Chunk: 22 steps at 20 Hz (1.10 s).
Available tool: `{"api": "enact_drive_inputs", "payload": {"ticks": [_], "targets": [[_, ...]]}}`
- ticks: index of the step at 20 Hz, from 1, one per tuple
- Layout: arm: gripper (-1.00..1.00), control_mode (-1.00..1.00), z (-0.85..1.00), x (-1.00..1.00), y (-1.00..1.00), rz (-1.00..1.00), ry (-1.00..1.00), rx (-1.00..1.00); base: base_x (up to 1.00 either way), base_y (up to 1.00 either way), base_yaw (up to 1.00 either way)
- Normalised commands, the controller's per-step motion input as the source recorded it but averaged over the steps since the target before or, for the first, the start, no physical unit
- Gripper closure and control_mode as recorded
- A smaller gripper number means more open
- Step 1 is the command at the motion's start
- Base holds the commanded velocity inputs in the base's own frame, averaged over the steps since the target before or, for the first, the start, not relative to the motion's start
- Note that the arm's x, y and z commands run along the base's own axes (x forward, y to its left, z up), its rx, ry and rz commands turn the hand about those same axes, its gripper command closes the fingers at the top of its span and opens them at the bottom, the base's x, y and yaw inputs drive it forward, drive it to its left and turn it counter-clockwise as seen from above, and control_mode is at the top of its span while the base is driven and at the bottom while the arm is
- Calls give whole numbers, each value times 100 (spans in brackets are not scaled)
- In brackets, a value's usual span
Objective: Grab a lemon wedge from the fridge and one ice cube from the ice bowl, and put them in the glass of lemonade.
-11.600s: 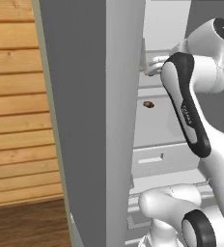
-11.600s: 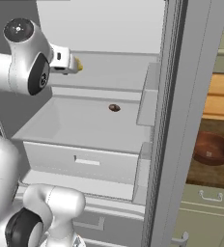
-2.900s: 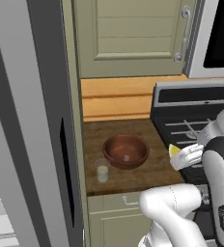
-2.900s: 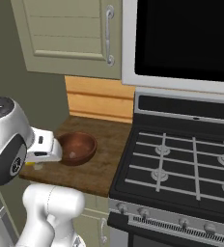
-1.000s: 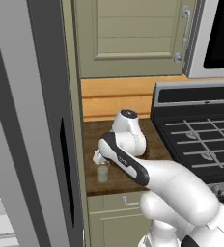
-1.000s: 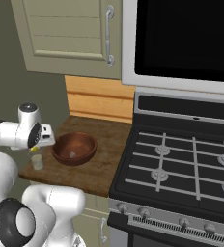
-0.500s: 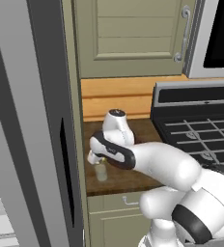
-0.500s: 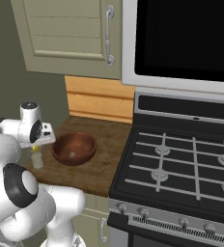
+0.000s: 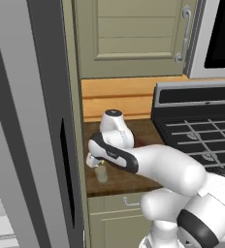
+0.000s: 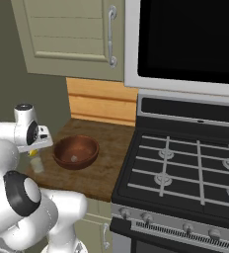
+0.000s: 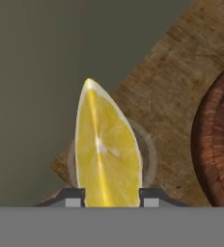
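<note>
We are in a home kitchen: a black gas stove (image 10: 185, 173) at 3 o'clock, a wooden counter (image 10: 106, 163) at 9 beside it, panelled cream cabinets (image 9: 134, 38) at 12, and a grey fridge (image 9: 32, 121) at 9.

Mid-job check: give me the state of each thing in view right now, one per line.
Yellow lemon wedge: between the finger tips, directly above the glass.
Gripper: closed on the wedge, over the glass.
Small clear glass of lemonade: upright on the wooden counter, beside the bowl.
Round reddish-brown ice bowl: upright, an ice cube inside.
Cream upper cabinet door: closed.
</note>
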Motion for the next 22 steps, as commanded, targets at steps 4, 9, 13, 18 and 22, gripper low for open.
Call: {"api": "enact_drive_inputs", "payload": {"ticks": [4,9,13,18,22], "targets": [[-100,-100,1,0,-7,0,0,0,0,0,0],[-100,-100,12,-1,-16,0,-6,1,0,0,0],[-100,-100,68,-53,-41,1,-39,7,0,0,0],[-100,-100,100,-100,-82,0,-71,18,0,0,0],[-100,-100,84,-100,-100,0,-43,45,0,0,0]]}}
